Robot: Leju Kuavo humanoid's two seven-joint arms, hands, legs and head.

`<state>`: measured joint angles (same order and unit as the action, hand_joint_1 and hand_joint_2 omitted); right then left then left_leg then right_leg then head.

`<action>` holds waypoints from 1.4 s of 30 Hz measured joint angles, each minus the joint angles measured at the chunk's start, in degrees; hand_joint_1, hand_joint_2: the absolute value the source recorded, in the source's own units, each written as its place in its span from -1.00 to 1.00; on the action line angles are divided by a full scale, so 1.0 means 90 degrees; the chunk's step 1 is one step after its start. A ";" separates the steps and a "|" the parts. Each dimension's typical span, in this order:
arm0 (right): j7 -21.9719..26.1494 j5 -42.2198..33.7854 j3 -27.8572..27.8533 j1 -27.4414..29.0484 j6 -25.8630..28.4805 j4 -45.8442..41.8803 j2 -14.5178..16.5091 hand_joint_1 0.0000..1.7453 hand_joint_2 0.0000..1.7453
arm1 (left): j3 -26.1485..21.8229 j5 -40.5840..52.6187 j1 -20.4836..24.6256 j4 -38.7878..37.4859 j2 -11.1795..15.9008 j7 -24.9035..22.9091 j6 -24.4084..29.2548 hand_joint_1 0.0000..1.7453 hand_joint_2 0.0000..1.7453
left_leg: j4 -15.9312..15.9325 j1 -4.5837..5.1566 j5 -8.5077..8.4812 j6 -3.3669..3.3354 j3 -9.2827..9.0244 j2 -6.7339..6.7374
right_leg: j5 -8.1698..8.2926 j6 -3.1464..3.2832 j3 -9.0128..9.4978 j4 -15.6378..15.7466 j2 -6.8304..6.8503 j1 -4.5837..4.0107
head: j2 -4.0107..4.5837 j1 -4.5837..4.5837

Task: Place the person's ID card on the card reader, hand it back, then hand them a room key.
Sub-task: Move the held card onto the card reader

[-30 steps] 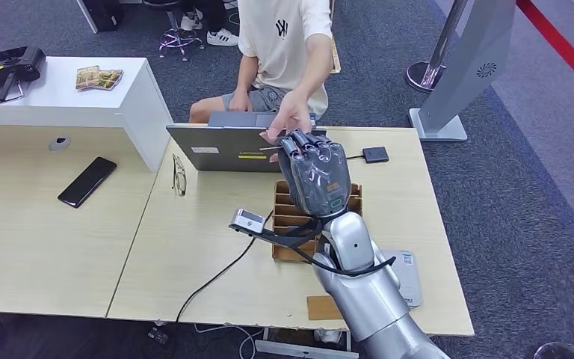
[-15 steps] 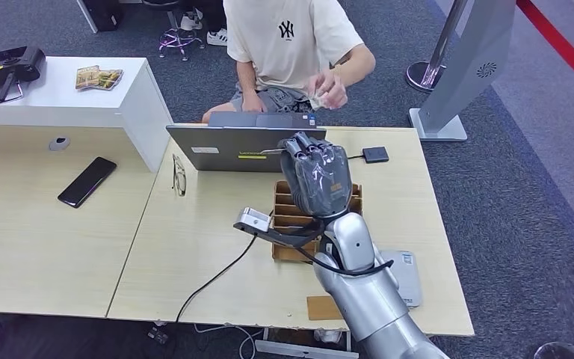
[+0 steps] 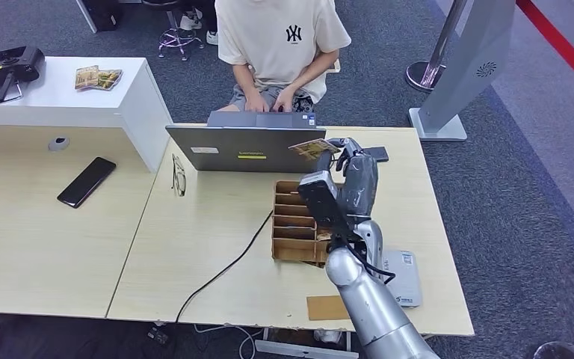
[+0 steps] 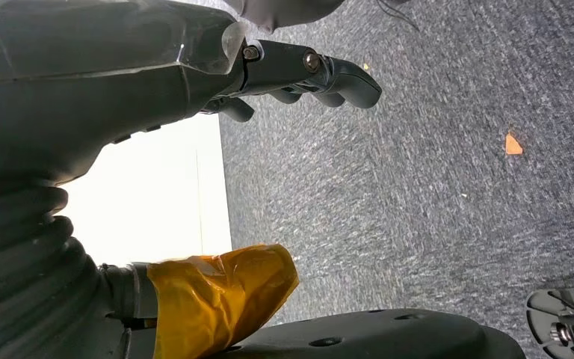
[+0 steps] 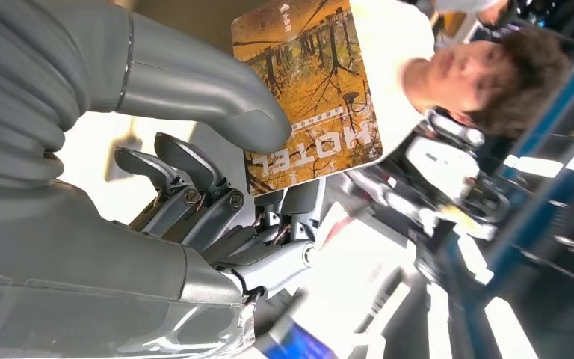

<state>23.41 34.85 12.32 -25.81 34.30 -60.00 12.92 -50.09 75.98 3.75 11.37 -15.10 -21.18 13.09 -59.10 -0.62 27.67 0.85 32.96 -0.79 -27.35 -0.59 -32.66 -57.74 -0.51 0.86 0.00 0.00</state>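
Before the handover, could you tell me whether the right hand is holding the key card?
Yes: the right hand pinches the key card.

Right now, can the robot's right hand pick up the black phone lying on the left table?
Probably not. The right hand already pinches an orange hotel key card and sits above the wooden slotted box, while the black phone lies far across on the other table.

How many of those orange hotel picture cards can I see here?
3: one orange forest-print hotel card pinched in the robot's right hand, and two matching cards lying on the white counter. The brown organiser may hide more.
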 joint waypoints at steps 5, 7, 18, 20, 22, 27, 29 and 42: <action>0.0036 -0.0871 -0.0334 0.0221 -0.0511 -0.0190 -0.0119 1.00 1.00 | -0.0092 -0.0077 -0.0014 0.0000 0.0000 0.0000 0.0017 -1.00 1.00 | 0.0000 0.0000 0.0000 0.0000 0.0001 0.0000 | 0.0000 0.0000 -0.0001 0.0001 0.0000 0.0000 | 0.0000 0.0001; 0.0049 -0.1088 -0.0488 0.0286 -0.0642 -0.0218 -0.0183 1.00 1.00 | -0.0126 -0.0097 -0.0020 0.0000 -0.0001 0.0000 0.0018 -1.00 1.00 | 0.0000 0.0000 0.0000 0.0000 0.0001 0.0000 | 0.0000 0.0000 -0.0001 0.0001 0.0000 0.0000 | 0.0000 0.0000; -0.0015 -0.1690 -0.1182 0.0529 -0.1121 -0.0202 -0.0517 1.00 1.00 | -0.0246 -0.0177 -0.0037 0.0000 -0.0002 0.0000 0.0018 -1.00 1.00 | 0.0000 0.0000 0.0002 -0.0003 0.0002 0.0000 | 0.0000 0.0000 -0.0004 0.0001 0.0000 0.0000 | 0.0000 0.0000; -0.0045 -0.1807 -0.1348 0.0557 -0.1255 -0.0124 -0.0604 1.00 1.00 | -0.0273 -0.0189 -0.0041 0.0000 -0.0002 0.0000 0.0022 -1.00 1.00 | 0.0000 0.0000 0.0002 -0.0003 0.0003 0.0000 | 0.0000 0.0000 -0.0004 0.0001 0.0001 0.0000 | 0.0000 0.0000; -0.0039 -0.1972 -0.1557 0.0577 -0.1425 -0.0002 -0.0696 1.00 1.00 | -0.0293 -0.0197 -0.0044 0.0000 -0.0004 0.0000 0.0029 -1.00 1.00 | 0.0000 0.0000 0.0002 -0.0003 0.0003 0.0000 | 0.0000 0.0000 -0.0004 0.0001 0.0001 0.0000 | 0.0000 0.0000; 0.0015 -0.2267 -0.2111 0.0660 -0.1716 0.0279 -0.0884 1.00 1.00 | -0.0320 -0.0236 -0.0048 0.0000 -0.0005 0.0000 0.0038 -1.00 1.00 | 0.0000 0.0001 0.0002 -0.0004 0.0006 -0.0001 | 0.0000 0.0000 -0.0004 0.0002 0.0002 0.0001 | 0.0000 0.0000; 0.0035 -0.2297 -0.2256 0.0725 -0.1764 0.0359 -0.0928 1.00 1.00 | -0.0339 -0.0266 -0.0050 0.0000 -0.0005 -0.0006 0.0048 -1.00 1.00 | 0.0000 0.0001 0.0003 -0.0004 0.0006 -0.0001 | 0.0000 0.0000 -0.0005 0.0002 0.0001 0.0001 | 0.0000 0.0000; 0.0089 -0.2405 -0.2784 0.1228 -0.2175 0.0516 -0.1005 1.00 1.00 | -0.0444 -0.0351 -0.0064 0.0000 -0.0011 -0.0085 0.0120 -1.00 1.00 | 0.0001 0.0000 0.0007 0.0002 0.0007 0.0001 | -0.0001 0.0000 -0.0009 0.0002 0.0000 -0.0001 | 0.0000 0.0000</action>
<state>24.21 13.21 -12.74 -14.75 14.73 -55.36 3.87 -54.08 72.82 3.17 11.37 -15.20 -21.94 14.16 -59.09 -0.62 27.74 0.87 33.03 -0.78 -27.36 -0.59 -32.75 -57.72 -0.51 0.85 0.00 0.00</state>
